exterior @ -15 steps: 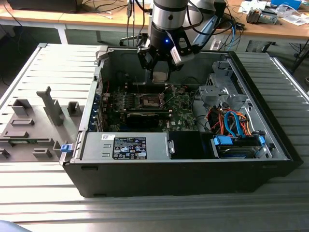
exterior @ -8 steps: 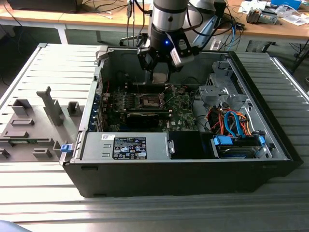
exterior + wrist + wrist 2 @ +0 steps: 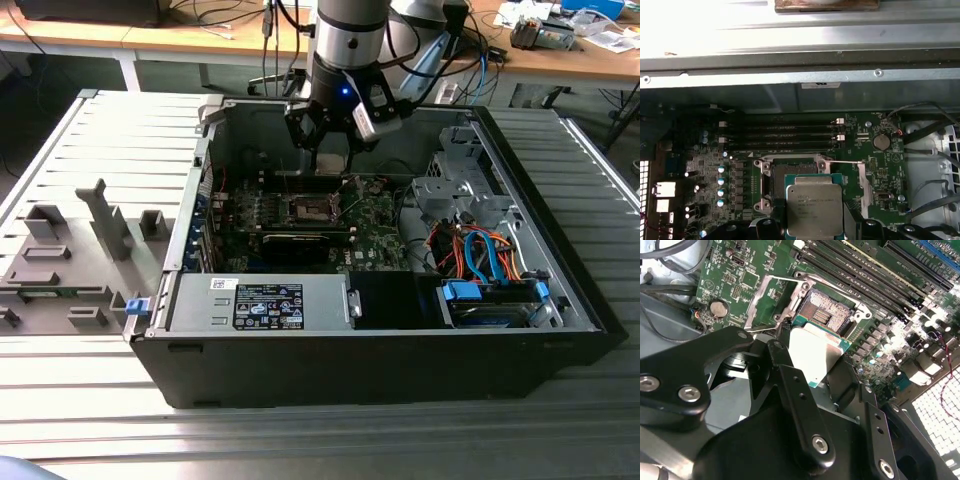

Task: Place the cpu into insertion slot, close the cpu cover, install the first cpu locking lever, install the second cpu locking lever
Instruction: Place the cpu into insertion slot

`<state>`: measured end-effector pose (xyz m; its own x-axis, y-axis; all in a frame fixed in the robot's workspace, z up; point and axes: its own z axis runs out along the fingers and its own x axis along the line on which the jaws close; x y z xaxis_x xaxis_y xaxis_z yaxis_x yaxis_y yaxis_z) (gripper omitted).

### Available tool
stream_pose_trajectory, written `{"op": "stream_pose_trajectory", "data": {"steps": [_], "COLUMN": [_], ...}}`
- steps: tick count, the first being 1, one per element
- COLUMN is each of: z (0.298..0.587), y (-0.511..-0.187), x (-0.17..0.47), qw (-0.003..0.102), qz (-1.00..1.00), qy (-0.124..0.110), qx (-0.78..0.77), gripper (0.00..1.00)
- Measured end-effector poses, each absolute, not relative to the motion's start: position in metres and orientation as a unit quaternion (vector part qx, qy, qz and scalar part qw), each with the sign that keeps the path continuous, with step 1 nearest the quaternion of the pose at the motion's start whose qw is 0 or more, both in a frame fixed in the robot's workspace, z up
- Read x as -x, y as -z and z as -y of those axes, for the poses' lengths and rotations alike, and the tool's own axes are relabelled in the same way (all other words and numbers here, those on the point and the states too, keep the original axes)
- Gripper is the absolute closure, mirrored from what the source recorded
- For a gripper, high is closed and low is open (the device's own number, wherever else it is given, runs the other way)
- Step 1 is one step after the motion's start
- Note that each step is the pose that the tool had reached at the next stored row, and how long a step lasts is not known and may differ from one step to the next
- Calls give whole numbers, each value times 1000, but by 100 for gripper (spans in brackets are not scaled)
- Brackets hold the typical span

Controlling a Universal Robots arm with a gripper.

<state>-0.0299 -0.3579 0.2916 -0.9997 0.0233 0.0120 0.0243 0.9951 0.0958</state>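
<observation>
One gripper (image 3: pixel 328 148), jaws pinching the cpu (image 3: pixel 814 210) by its edges, hangs over the motherboard (image 3: pixel 710 170); the cpu hides part of the insertion slot (image 3: pixel 782 176).

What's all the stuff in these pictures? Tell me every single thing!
computer case: one, black, open, on the grey slatted table
circuit board: one, green, inside the case
insertion slot: one, dark with silver rim, on the board, empty
cpu cover: one, silver, swung open beside the slot
memory slots: several, black, beside the slot
coin battery: one, silver, on the board
long card: one, black, on the board
power supply box: one, grey, inside the case
cables: bundle, orange and blue, in the case
holders: several, grey, on the table at the exterior view's left
cpu: one, silver-grey, held over the board near the slot
gripper: one, black, shut on the cpu
arm: one, silver-grey, above the case
</observation>
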Motion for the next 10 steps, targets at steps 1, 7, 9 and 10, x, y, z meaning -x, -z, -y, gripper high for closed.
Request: {"op": "stream_pose_trajectory", "data": {"steps": [1,7,9,10], "z": [358,359,360,360], "y": [-291,-289,-289,-288], "x": [30,30,30,30], "qw": [5,5,5,5], "qz": [999,999,999,999], "qy": [48,48,48,48], "qx": [12,12,12,12], "gripper": [46,46,46,46]}}
